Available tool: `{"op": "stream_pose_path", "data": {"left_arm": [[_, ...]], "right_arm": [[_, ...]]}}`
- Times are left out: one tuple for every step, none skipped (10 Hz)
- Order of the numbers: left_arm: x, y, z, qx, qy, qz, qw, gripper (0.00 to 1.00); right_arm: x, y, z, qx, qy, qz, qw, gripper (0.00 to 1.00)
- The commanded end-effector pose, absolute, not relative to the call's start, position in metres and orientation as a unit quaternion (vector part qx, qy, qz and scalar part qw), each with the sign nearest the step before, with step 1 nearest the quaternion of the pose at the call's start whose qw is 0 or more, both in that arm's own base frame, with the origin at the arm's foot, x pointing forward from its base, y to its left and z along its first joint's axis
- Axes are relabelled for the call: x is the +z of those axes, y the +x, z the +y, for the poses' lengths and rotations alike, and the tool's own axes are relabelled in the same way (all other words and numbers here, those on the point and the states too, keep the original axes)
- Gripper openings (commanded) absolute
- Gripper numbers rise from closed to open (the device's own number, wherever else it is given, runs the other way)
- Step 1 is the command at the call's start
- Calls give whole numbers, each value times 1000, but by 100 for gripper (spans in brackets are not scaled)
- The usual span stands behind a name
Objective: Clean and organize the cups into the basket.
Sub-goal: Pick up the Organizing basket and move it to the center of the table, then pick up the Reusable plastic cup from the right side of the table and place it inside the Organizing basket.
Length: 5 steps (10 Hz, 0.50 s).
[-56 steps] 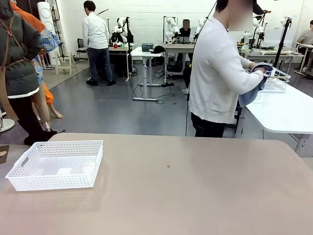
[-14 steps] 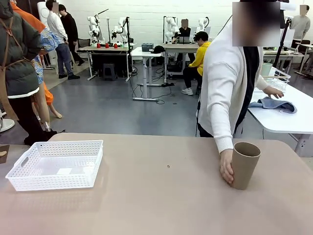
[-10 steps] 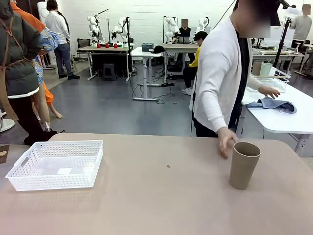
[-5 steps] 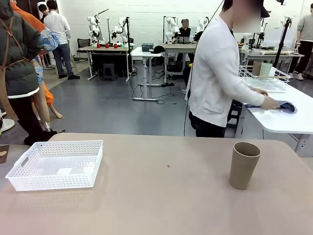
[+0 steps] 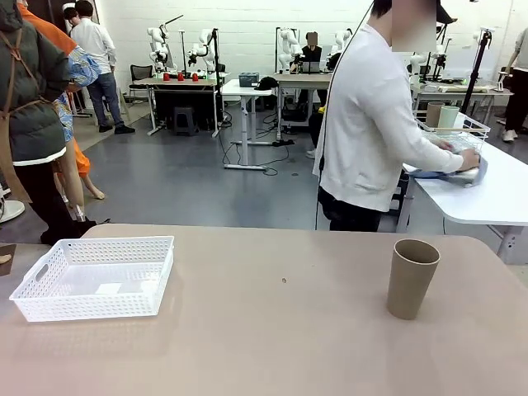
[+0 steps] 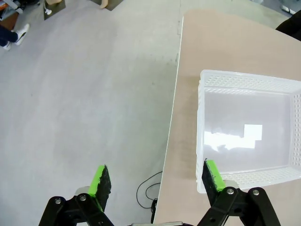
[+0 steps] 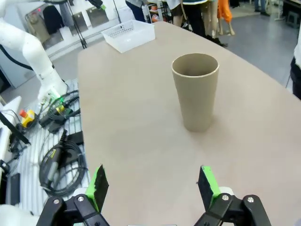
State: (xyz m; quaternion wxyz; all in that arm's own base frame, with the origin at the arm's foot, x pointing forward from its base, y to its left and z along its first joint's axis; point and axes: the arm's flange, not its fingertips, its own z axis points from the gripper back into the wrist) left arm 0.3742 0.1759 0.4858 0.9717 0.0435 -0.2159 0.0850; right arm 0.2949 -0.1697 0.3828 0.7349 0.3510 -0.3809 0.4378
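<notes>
A tan cup (image 5: 412, 278) stands upright, mouth up, on the right side of the counter (image 5: 272, 338). It is well apart from the white basket (image 5: 91, 302) at the left, in which nothing lies. In the right wrist view the cup (image 7: 195, 92) is seen ahead of the right end effector (image 7: 153, 182), whose fingers are spread wide with nothing between them. The cup is judged best taken by that arm. The pads should be closed squarely on the mid-wall, below the rim, so that the tapered body is neither tipped nor squeezed out. The left end effector (image 6: 156, 176) is held wide open and empty over the counter's edge, by a corner of the basket (image 6: 244, 76). No brand, label or writing can be read on cup or basket.
</notes>
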Motion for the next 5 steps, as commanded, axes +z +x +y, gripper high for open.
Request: {"op": "stream_pose_path", "data": {"left_arm": [[485,381,169,68,40,-213,974,100],[481,388,162,62,37,-199,977,100],[479,392,156,50,21,-187,981,100],[476,397,149,49,19,-178,983,100],[473,401,140,44,16,-170,984,100]], "right_arm": [[375,311,-155,504,283,-426,696,100],[363,327,-149,541,273,-439,664,100],[350,343,-144,555,281,-437,649,100],[339,361,-140,553,300,-433,646,100],[330,376,-137,551,322,-431,638,100]]}}
